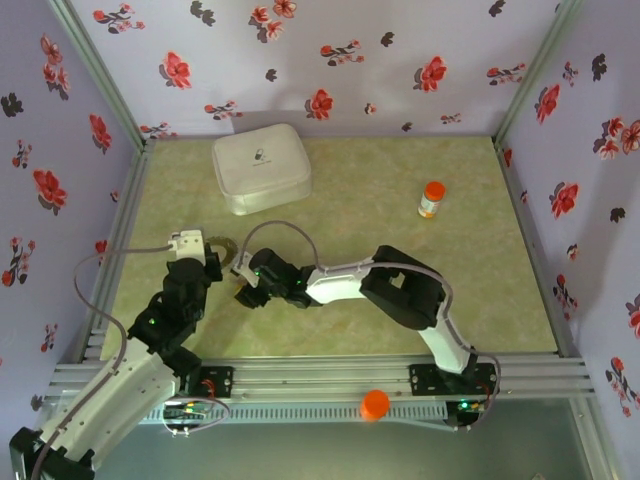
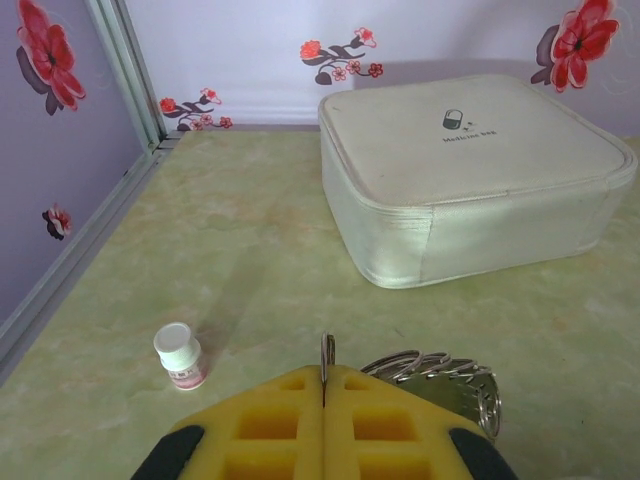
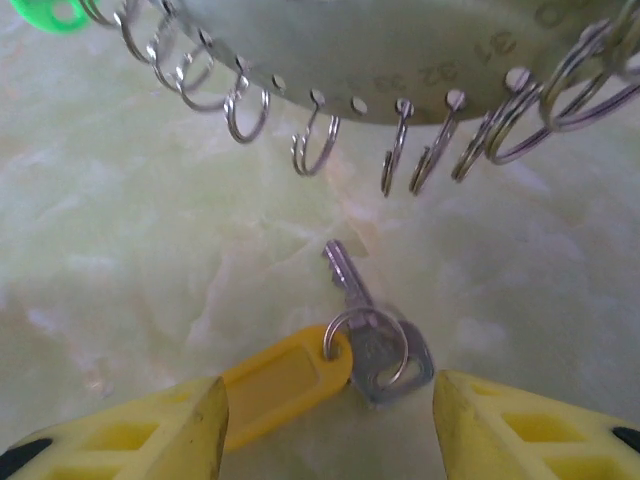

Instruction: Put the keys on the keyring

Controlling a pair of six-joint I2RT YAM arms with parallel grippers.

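Nearest, the right end effector (image 3: pixel 330 400) stands spread over the tabletop (image 3: pixel 120 260), its yellow fingers (image 3: pixel 150 430) on either side of the yellow-headed key (image 3: pixel 375 345) and clear of it; that key lies flat on the surface; just beyond it is the keyring (image 3: pixel 400 50), small wire loops dangling from its rim, with the green-headed key (image 3: pixel 45 15) at its left edge; the left end effector (image 2: pixel 323 385) is pressed together, pinching the keyring's thin edge; farther off stand a small white bottle (image 2: pixel 180 355), a white box (image 1: pixel 262 165) and an orange-capped bottle (image 1: pixel 431 198).
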